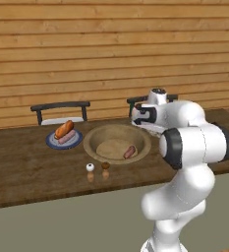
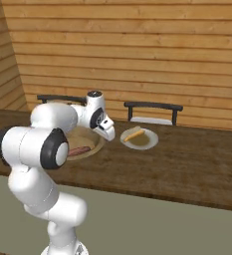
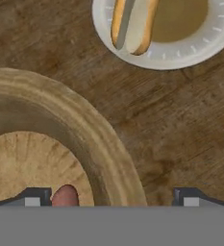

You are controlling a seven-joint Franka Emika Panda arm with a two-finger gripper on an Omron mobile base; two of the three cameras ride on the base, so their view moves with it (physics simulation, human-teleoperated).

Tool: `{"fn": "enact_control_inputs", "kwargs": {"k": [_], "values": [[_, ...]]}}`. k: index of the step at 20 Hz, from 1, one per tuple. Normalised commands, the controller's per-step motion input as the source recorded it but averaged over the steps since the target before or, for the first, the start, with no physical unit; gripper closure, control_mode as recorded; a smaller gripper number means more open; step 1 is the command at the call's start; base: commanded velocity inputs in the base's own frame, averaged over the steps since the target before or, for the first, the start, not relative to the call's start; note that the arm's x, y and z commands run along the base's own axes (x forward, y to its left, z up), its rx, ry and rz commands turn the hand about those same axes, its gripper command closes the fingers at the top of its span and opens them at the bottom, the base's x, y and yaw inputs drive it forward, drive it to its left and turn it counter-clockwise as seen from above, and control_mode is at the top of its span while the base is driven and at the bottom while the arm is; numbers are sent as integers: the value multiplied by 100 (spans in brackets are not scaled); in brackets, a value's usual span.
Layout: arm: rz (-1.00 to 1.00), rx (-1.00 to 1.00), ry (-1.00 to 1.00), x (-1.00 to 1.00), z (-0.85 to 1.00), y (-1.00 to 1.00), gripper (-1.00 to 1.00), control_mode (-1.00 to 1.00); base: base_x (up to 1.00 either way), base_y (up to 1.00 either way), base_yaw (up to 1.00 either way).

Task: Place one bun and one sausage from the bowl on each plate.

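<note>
The wide tan wooden bowl (image 3: 92,139) runs off the left and bottom of the hand view, and in the right base view the white arm covers its left part. The dark reddish-brown sausage (image 3: 65,196) shows just its tip in the hand view, the rest cut off below. The white round plate (image 3: 190,48) is cropped at the hand view's top, as is the pale split bun (image 3: 132,24) on it. In the left base view the arm hides that plate. Two small shakers (image 1: 97,172) near the bowl are too small to identify.
</note>
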Motion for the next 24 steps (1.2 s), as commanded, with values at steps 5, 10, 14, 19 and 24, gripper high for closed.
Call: {"fn": "enact_control_inputs", "kwargs": {"k": [5, 10, 14, 19, 24], "values": [[-1, -10, 13, 16, -10, 100, -100, -100, 0, 0, 0], [-6, -4, 16, 17, -39, 74, -100, -100, 0, 0, 0], [-7, -1, 6, 2, -55, 29, -100, -100, 0, 0, 0], [-16, 0, 0, 0, -6, -8, -100, -100, 0, 0, 0], [-17, 0, 0, -39, 6, -10, -100, -100, 0, 0, 0]]}}
